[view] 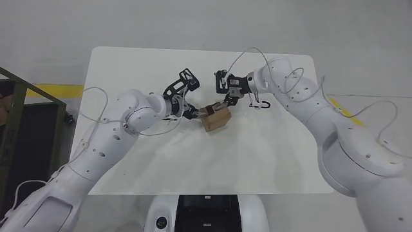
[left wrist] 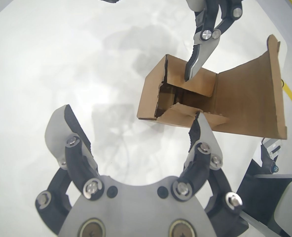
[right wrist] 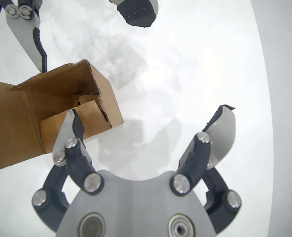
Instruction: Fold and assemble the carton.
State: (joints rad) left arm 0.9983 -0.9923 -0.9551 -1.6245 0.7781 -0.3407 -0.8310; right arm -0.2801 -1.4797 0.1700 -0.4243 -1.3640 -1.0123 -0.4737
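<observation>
As we looked down from the top, the brown carton lay on the white table, with the left gripper just beside one side of it and the right gripper just beside the opposite side. Both claws were spread wide, grasping nothing. From the left wrist, we saw the carton's open end, with a long flap folded out away from the opening. One left fingertip touched a short side flap at the opening's edge, and the other finger stood apart from the carton. Across the opening, one right fingertip touched the opposite short flap. From the right wrist, one right fingertip lay on its short flap with the other well clear of the carton, and a left fingertip touched the far flap.
</observation>
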